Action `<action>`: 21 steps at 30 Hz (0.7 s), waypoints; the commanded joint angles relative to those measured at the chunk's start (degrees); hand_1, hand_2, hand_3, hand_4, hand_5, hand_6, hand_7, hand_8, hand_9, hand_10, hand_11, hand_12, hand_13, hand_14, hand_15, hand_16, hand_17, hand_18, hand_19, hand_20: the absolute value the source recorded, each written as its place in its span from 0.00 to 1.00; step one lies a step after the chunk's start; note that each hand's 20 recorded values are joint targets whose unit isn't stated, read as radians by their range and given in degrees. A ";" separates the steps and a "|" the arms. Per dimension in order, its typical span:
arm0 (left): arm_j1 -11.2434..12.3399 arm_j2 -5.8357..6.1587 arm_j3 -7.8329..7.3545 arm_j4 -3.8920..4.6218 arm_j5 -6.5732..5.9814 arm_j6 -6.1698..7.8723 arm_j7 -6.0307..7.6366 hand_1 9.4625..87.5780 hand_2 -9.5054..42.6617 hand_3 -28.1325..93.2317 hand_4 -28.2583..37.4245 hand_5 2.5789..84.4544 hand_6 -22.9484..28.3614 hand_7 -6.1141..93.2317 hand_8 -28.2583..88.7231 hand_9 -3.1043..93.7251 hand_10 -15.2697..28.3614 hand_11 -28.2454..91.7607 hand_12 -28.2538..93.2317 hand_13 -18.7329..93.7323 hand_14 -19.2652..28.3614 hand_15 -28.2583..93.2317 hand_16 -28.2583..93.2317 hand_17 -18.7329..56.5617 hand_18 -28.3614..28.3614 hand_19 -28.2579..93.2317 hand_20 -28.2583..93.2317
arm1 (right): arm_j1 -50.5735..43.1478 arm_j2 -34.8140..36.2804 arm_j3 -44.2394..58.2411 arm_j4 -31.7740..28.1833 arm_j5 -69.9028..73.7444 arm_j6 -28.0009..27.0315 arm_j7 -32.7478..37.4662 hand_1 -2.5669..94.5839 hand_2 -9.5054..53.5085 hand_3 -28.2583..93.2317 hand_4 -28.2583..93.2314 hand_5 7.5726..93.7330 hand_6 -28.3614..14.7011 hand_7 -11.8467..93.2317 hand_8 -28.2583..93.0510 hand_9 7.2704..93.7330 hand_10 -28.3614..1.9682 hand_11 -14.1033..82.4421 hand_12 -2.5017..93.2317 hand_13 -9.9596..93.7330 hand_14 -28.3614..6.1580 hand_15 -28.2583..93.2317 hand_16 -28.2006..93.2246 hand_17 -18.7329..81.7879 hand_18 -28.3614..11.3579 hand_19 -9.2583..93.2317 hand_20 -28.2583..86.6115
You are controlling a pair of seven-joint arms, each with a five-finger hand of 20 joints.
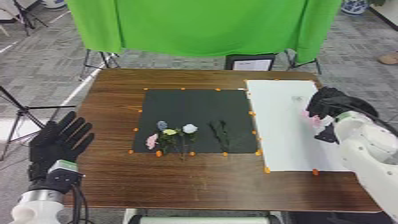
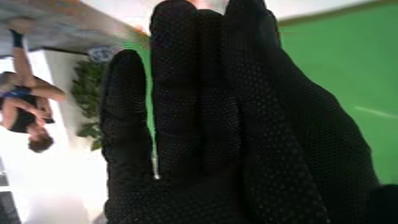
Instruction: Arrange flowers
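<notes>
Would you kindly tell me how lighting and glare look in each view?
Head view: the white sheet is bright, the black mat shows no strong glare; right wrist view: the right robot hand is dark against a washed-out patch of background, and a pale streak marks the green cloth.

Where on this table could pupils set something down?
Bare: the black mat beyond the flowers; the near end of the white sheet, short of the right hand; the wooden table left of the mat. Crowded: around the flowers.
</notes>
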 commanded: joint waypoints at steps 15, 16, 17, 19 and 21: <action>0.75 -0.30 -0.31 0.15 0.58 -0.22 -1.74 0.22 0.38 0.85 0.01 0.47 0.64 0.20 0.17 0.39 0.73 0.40 0.34 0.38 0.75 0.53 0.19 0.14 0.79 0.54 0.31 | 0.83 -0.14 1.80 1.83 -0.73 -11.88 2.98 0.49 0.00 0.88 0.00 0.43 0.73 0.33 0.09 0.45 0.70 0.25 0.15 0.61 0.59 0.53 0.40 0.47 0.26 0.78 0.54; 0.80 -0.17 -0.28 0.14 0.49 -0.13 -1.66 0.22 0.38 0.85 0.01 0.47 0.64 0.20 0.17 0.39 0.73 0.41 0.34 0.38 0.75 0.53 0.19 0.14 0.79 0.54 0.31 | 1.47 0.14 0.64 2.78 -0.09 -11.76 3.15 0.49 0.00 0.87 0.00 0.42 0.73 0.32 0.09 0.45 0.70 0.25 0.14 0.61 0.59 0.54 0.40 0.47 0.26 0.78 0.54; 0.90 -0.17 -0.31 0.11 0.51 -0.08 -1.68 0.22 0.38 0.85 0.01 0.47 0.64 0.20 0.17 0.39 0.73 0.41 0.34 0.38 0.75 0.53 0.19 0.14 0.79 0.54 0.31 | 2.17 0.14 -0.18 3.74 0.34 -12.58 2.80 0.49 0.00 0.87 0.00 0.42 0.73 0.32 0.09 0.44 0.70 0.25 0.14 0.61 0.59 0.54 0.39 0.47 0.26 0.78 0.54; 1.02 -0.31 -0.30 0.03 0.49 -0.11 -1.62 0.22 0.38 0.85 0.01 0.47 0.64 0.20 0.17 0.39 0.73 0.41 0.34 0.38 0.75 0.53 0.19 0.14 0.79 0.54 0.31 | 4.02 0.26 -2.75 5.73 0.25 -12.26 2.83 0.49 0.00 0.85 0.00 0.42 0.73 0.33 0.09 0.44 0.70 0.25 0.14 0.61 0.58 0.54 0.39 0.47 0.26 0.78 0.54; 0.57 -0.56 -0.03 0.08 0.68 -0.15 -1.96 0.22 0.39 0.85 0.01 0.47 0.64 0.20 0.17 0.39 0.73 0.41 0.34 0.38 0.75 0.52 0.19 0.14 0.79 0.54 0.31 | 4.69 0.20 -3.82 6.68 0.81 -12.20 2.54 0.51 0.00 0.84 0.00 0.42 0.73 0.34 0.09 0.45 0.72 0.26 0.13 0.62 0.59 0.54 0.38 0.48 0.26 0.79 0.54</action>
